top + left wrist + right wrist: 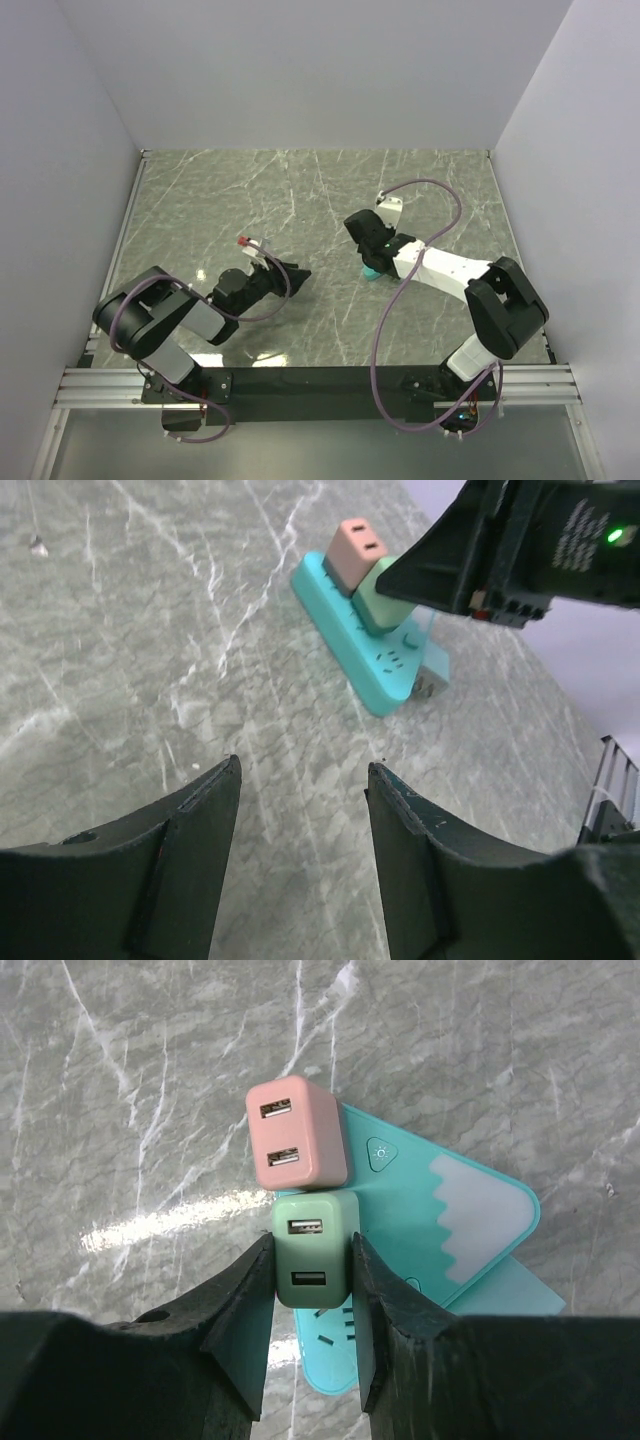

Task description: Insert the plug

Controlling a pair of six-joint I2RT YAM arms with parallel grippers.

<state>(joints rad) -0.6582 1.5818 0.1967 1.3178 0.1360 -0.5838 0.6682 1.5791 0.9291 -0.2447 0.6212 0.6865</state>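
Note:
A teal power strip (420, 1210) lies flat on the marble table. A pink plug block (295, 1132) stands on it. Right beside the pink one is a green plug block (315, 1245) with two USB ports, and my right gripper (312, 1260) is shut on its two sides. The green plug's (375, 600) base meets the strip (365, 650) in the left wrist view; its prongs are hidden. My left gripper (303, 770) stands open and empty over bare table, well to the left of the strip (371, 272).
A small red and white object (252, 242) is mounted on top of the left gripper (290, 272). A purple cable (440, 190) loops above the right arm. White walls enclose the table on three sides.

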